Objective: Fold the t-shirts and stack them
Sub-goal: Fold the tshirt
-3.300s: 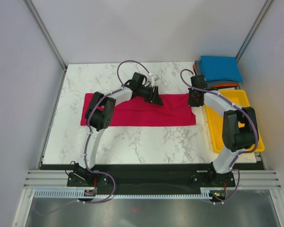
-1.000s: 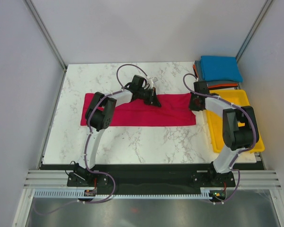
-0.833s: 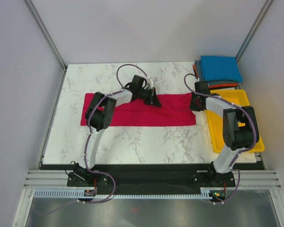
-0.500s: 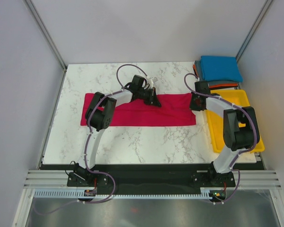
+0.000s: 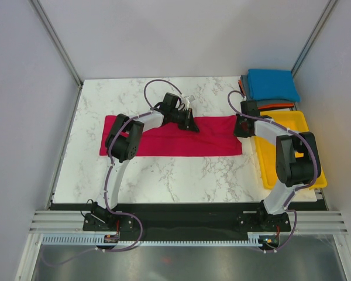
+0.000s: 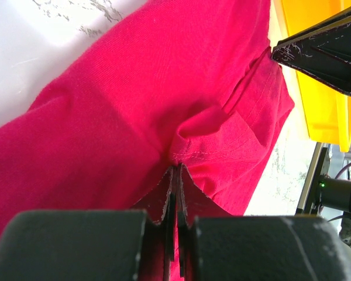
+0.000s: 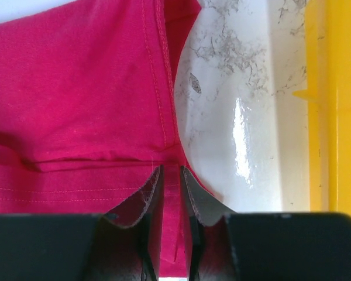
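Now: the red tee (image 5: 181, 140) lies as a long band on the table (image 5: 164, 175), left of the tray (image 5: 263, 167), its right end just beside the tray's rim.
Stack: a blue tee (image 5: 273, 84) tops the folded pile just beyond the tray's far end.
Left gripper (image 6: 176, 171): closed tight on a small pinch of the red tee's middle line, well left of the tray.
Right gripper (image 7: 171, 171): down at the tee's end nearest the tray, fingers a narrow slit apart with red cloth showing in it; I cannot tell whether it grips.
Step, as I judge it: take both middle-line points to fold the band.
Doing it well: get the right fingers closed over the hem, not only one layer, before lifting.
Lift: raise both pinches together and level, so the cloth stays taut between them.
Risk: the end by the tray may drag over its rim or slip free.
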`<control>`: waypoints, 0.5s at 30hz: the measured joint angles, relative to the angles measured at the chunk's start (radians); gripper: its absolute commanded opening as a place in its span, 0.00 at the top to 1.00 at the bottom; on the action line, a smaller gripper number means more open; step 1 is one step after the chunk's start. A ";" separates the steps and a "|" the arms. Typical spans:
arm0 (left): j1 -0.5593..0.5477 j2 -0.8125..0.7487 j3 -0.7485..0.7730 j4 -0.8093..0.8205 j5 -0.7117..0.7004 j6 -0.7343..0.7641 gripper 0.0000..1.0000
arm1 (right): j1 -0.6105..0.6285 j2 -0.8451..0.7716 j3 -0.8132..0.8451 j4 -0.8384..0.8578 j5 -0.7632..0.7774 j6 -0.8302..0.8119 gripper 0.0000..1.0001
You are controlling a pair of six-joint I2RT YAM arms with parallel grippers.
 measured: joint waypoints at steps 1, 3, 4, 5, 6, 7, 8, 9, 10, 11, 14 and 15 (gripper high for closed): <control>0.000 0.000 0.000 0.000 0.000 0.000 0.98 | 0.000 0.000 0.000 0.000 -0.004 0.000 0.76; 0.000 0.000 0.000 0.002 0.000 -0.001 0.98 | 0.000 0.000 0.000 0.000 -0.010 -0.001 0.76; 0.000 0.000 0.000 0.003 0.000 -0.003 0.98 | 0.000 0.000 0.000 0.000 -0.012 -0.001 0.76; 0.000 0.000 0.000 0.003 0.000 -0.006 0.98 | 0.000 0.000 0.000 0.000 -0.013 -0.001 0.76; 0.000 0.000 0.000 0.003 0.000 -0.006 0.98 | 0.000 0.000 0.000 0.000 -0.014 -0.001 0.76; 0.000 0.000 0.000 0.003 0.000 -0.007 0.98 | 0.000 0.000 0.000 0.000 -0.014 -0.001 0.75; 0.000 0.000 0.000 0.003 0.000 -0.007 0.98 | 0.000 0.000 0.000 0.000 -0.014 -0.001 0.75; 0.000 0.000 0.000 0.003 0.000 -0.007 0.98 | 0.000 0.001 0.000 0.000 -0.014 -0.002 0.75; 0.000 0.000 0.000 0.003 0.000 -0.007 0.98 | 0.000 0.001 0.000 0.000 -0.013 -0.002 0.75; 0.000 0.000 -0.001 0.003 0.000 -0.007 0.98 | 0.000 0.001 0.000 0.000 -0.013 -0.002 0.75; 0.000 0.000 -0.003 0.003 0.000 -0.007 0.98 | 0.000 0.003 0.000 0.000 -0.013 -0.004 0.75; 0.000 0.000 -0.003 0.003 0.000 -0.007 0.98 | 0.000 0.006 0.000 0.000 -0.013 -0.005 0.75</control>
